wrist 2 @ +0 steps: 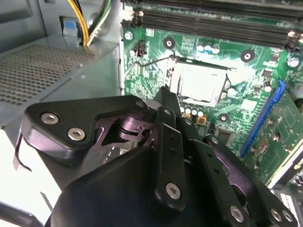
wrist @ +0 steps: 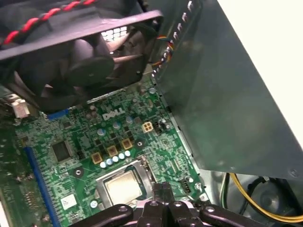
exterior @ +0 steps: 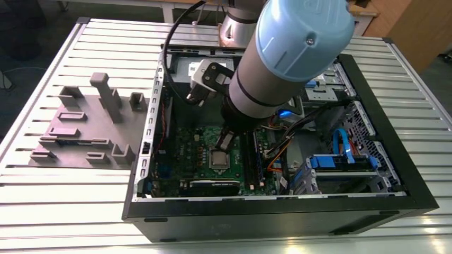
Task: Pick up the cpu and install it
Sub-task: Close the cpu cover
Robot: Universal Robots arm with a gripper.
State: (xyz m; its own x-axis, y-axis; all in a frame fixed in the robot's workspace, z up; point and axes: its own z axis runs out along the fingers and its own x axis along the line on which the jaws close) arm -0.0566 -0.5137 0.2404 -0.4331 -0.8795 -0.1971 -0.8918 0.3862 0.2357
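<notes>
Exterior view: the gripper (exterior: 224, 143) sits low inside the computer case (exterior: 282, 212), over the motherboard (exterior: 185, 151). Second wrist view: the cpu (wrist 2: 198, 85) lies in its socket (wrist 2: 221, 95), with the fingertips (wrist 2: 166, 97) closed and empty just beside it. First wrist view: much the same - a sideways slip could scrape the chip or the board.

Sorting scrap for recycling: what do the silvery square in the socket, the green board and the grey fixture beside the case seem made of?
The cpu: metal top, it seems, silvery and glaring under light. The motherboard: glossy green circuit laminate, probably fibreglass, studded with soldered parts. The fixture: likely plastic, matte grey blocks without shine.
</notes>
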